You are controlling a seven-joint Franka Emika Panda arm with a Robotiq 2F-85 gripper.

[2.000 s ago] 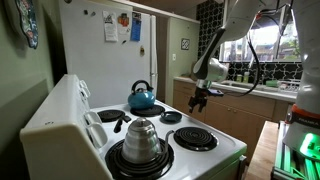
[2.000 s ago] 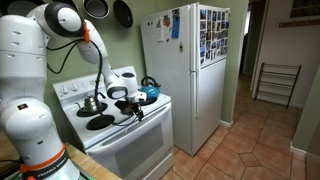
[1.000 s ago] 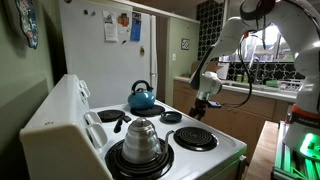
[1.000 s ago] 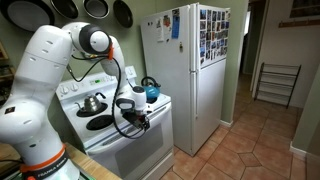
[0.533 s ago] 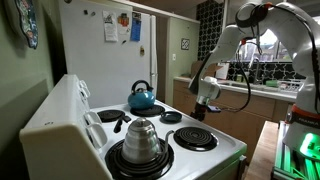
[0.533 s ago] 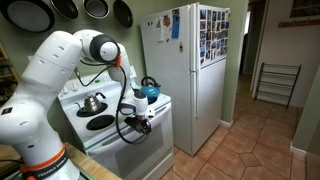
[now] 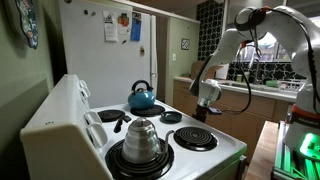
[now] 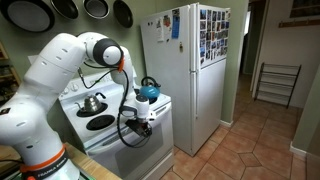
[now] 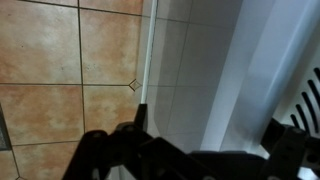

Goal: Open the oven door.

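Observation:
The oven door (image 8: 138,155) is the white front panel of the white range, closed, below the coil burners (image 8: 100,121). It is hidden behind the cooktop (image 7: 205,150) in an exterior view. My gripper (image 8: 144,122) hangs at the range's front upper edge, near the top of the door; it also shows beyond the cooktop's front edge (image 7: 207,107). In the wrist view the gripper (image 9: 215,135) is open, with dark fingers spread wide over a white panel (image 9: 200,70). I cannot tell if they touch it.
A tall white fridge (image 8: 195,80) stands right beside the range. A blue kettle (image 7: 141,98) and a silver pot (image 7: 141,140) sit on the burners. Pans hang on the wall (image 8: 95,8). Brown tile floor (image 9: 60,60) lies in front. Wooden cabinets (image 7: 245,120) stand behind the arm.
My arm has swung down from above the cooktop to the range's front edge. The gripper is lower and closer to the door's top. The door has not moved.

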